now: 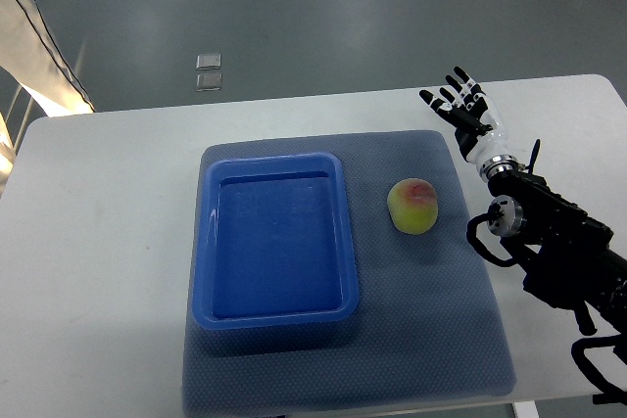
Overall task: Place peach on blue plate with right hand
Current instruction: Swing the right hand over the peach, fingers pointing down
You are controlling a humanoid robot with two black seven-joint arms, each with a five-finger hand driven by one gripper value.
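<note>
A yellow-green peach [412, 206] with a red blush lies on the grey-blue mat [431, 330], just right of the blue plate [206, 242], a deep rectangular tray with nothing in it. My right hand [462, 105] is up and to the right of the peach, over the mat's far right corner. Its fingers are spread and hold nothing. The black right arm [554, 242] comes in from the lower right. The hand is apart from the peach by about a hand's length.
The mat lies on a white table [98, 261]. Beyond the table's far edge is grey floor with a small clear object [208, 73]. A pale fabric edge [34, 36] shows at the upper left.
</note>
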